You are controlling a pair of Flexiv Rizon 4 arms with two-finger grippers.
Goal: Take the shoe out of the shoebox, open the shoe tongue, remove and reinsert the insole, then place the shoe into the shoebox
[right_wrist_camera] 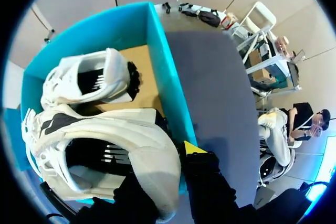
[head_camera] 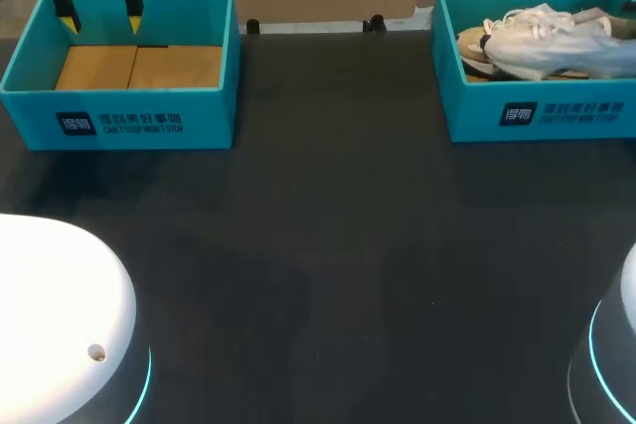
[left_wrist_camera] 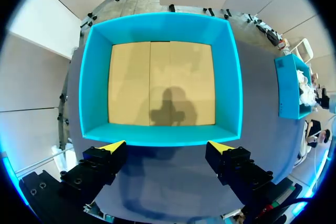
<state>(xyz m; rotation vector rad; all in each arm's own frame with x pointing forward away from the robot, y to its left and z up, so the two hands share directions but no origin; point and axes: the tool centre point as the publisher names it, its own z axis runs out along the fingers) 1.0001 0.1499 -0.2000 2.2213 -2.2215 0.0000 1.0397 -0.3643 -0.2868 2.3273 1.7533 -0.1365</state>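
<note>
Two white shoes lie in the teal shoebox at the table's far right. In the right wrist view the nearer shoe fills the space by my right gripper, which is shut on its heel wall. One yellow-tipped finger stands outside the heel, against the box wall; the other is hidden behind the shoe. The second shoe lies farther in. My left gripper hangs open above the second teal box, which holds only its cardboard floor.
The black table stretches between the two boxes. White rounded arm bases sit at the near left and near right corners.
</note>
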